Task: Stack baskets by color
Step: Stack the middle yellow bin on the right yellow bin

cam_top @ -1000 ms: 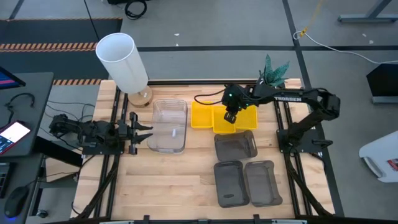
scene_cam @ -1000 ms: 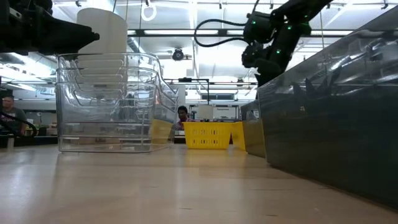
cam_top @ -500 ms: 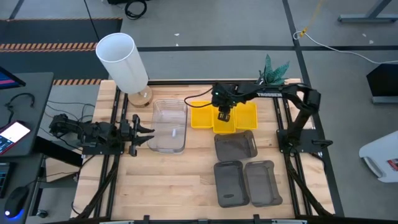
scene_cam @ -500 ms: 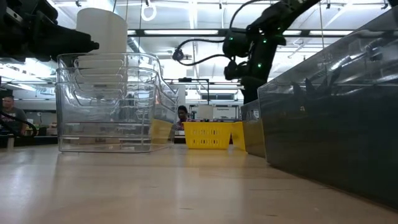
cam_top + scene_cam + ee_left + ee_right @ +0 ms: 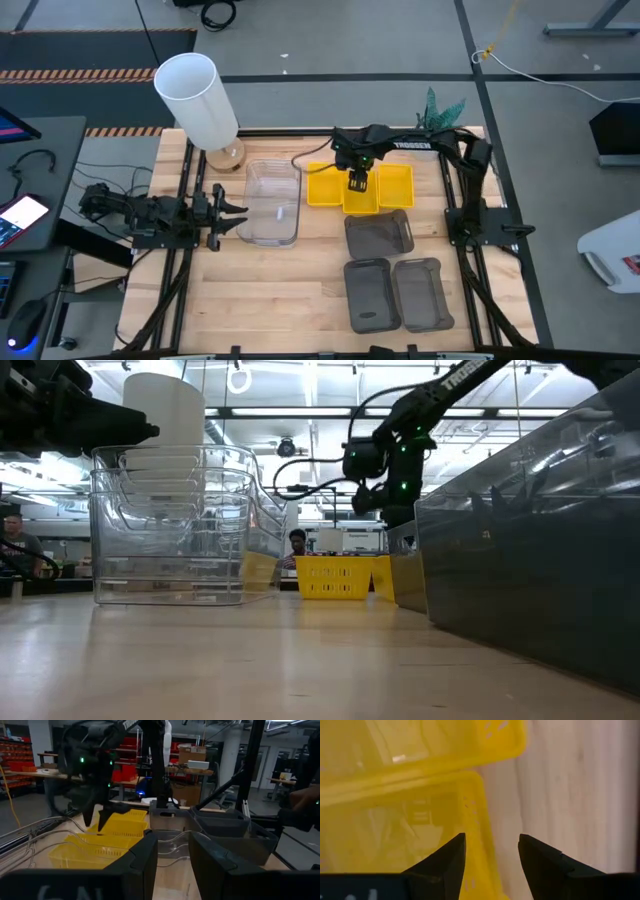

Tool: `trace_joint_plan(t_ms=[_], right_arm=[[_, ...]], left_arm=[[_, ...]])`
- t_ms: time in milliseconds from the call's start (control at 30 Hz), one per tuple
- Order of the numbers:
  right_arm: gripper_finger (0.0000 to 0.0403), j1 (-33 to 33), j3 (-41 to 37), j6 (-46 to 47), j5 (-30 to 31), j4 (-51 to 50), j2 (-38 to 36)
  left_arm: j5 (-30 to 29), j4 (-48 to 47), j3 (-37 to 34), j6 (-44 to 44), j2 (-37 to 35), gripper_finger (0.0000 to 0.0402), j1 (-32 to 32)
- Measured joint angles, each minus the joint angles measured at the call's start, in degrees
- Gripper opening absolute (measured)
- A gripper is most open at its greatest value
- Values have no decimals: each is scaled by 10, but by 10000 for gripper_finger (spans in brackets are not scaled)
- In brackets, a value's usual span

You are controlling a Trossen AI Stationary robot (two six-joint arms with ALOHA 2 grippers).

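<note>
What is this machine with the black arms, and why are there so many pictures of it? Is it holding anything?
It is a robot with two arms, each ending in a two-finger tool. One camera looks down from above, one sits at table height, and one rides on each wrist. On the wooden table lie clear baskets nested together, three yellow baskets, three dark grey baskets and a tall white cylinder. The right tool hangs over the yellow baskets with its fingers open, one on each side of a basket's wall, holding nothing. The left tool waits beside the clear baskets, also empty.
</note>
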Motion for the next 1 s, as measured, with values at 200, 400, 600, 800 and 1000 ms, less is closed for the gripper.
trace_joint_plan(t_ms=[200,400,600,800,1000], right_arm=[[165,0,0,0,5,-7,27],[124,-2,-1,12,16,-4,37],[67,-2,-1,8,13,2,37],[8,-1,-1,16,8,3,37],[9,3,0,20,12,-6,37]], left_arm=[[0,0,0,0,0,117,0],[0,1,0,0,0,117,0],[0,2,0,0,0,117,0],[0,2,0,0,0,117,0],[0,2,0,1,0,117,0]])
